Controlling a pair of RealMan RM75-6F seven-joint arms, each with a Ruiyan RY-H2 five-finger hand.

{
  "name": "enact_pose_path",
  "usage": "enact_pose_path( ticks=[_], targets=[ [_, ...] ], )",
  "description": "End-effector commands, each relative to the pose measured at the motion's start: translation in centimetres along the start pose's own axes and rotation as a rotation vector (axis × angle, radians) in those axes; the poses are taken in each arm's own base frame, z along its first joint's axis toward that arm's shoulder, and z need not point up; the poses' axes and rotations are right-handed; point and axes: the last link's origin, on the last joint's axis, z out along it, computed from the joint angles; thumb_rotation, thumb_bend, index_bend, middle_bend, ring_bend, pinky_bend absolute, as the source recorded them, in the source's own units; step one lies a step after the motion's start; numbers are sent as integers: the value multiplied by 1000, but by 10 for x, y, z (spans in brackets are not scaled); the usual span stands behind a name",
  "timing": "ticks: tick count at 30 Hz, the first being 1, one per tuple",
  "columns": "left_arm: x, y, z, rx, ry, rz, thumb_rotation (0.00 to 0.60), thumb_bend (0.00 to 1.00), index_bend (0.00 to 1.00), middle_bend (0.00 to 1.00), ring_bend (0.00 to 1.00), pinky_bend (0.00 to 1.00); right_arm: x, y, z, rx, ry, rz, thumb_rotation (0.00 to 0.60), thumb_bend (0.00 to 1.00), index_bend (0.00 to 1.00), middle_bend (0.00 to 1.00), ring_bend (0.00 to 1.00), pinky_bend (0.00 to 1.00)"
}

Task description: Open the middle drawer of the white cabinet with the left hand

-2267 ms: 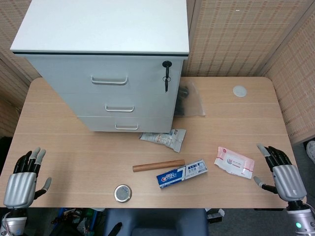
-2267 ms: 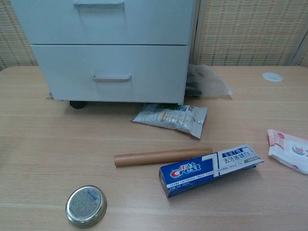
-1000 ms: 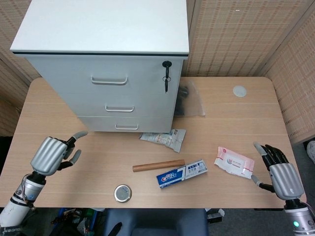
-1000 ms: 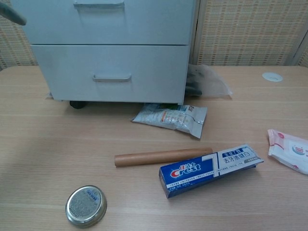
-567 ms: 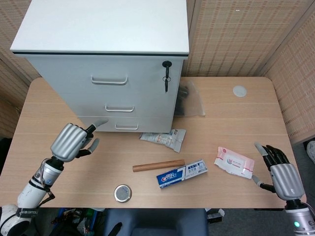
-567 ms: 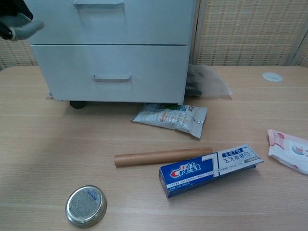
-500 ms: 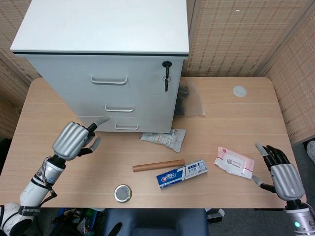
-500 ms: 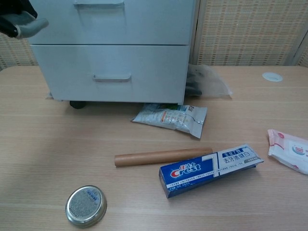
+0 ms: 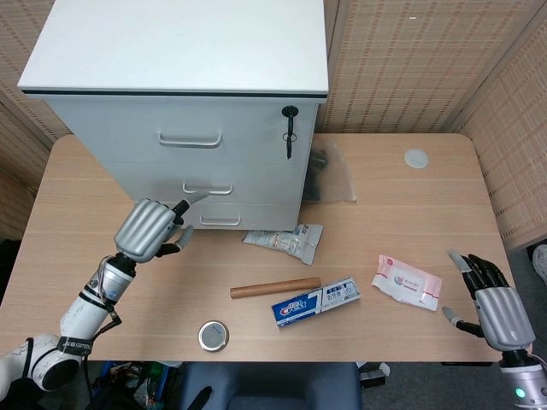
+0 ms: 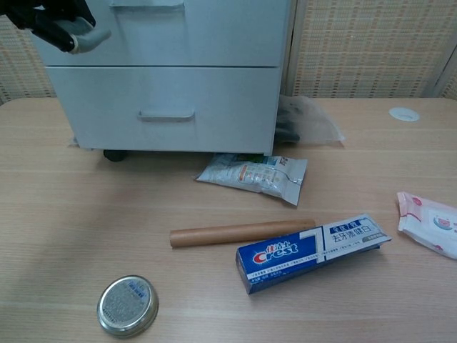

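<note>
The white cabinet stands at the back left of the table, with all three drawers closed. Its middle drawer carries a small silver handle, which also shows at the top edge of the chest view. My left hand hovers just below and left of that handle, holding nothing; one fingertip reaches almost to the handle's left end. In the chest view the left hand sits at the top left, in front of the drawer face. My right hand hovers open near the table's front right corner.
In front of the cabinet lie a foil pouch, a brown roll, a blue toothpaste box and a round tin. A pink wipes pack lies to the right. A key hangs from the top drawer's lock.
My left hand has risen from the front left table edge and travelled right and forward to the cabinet's front, ending by the middle handle. The right hand barely moved.
</note>
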Motion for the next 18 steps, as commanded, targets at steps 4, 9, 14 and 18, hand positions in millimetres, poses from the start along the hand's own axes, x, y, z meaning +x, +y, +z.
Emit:
enact_pose_path(
  ticks=[4, 9, 14, 18],
  targets=[
    [-2, -2, 9, 12, -8, 0, 600, 495, 158, 925, 966, 1000, 1, 1, -1, -7, 3, 2, 600, 187, 0, 150, 85, 118],
    [-4, -4, 12, 21, -14, 1, 600, 495, 160, 925, 966, 1000, 0, 3, -1, -10, 0, 2, 600, 188, 0, 150, 85, 117],
    [-5, -5, 14, 27, -26, 8, 600, 495, 164, 924, 966, 1000, 0, 3, 0, -10, -1, 3, 600, 188, 0, 151, 85, 118],
    [-6, -5, 15, 29, -34, 11, 600, 495, 169, 924, 966, 1000, 0, 4, 0, -12, -1, 3, 600, 188, 0, 150, 85, 118]
  ],
)
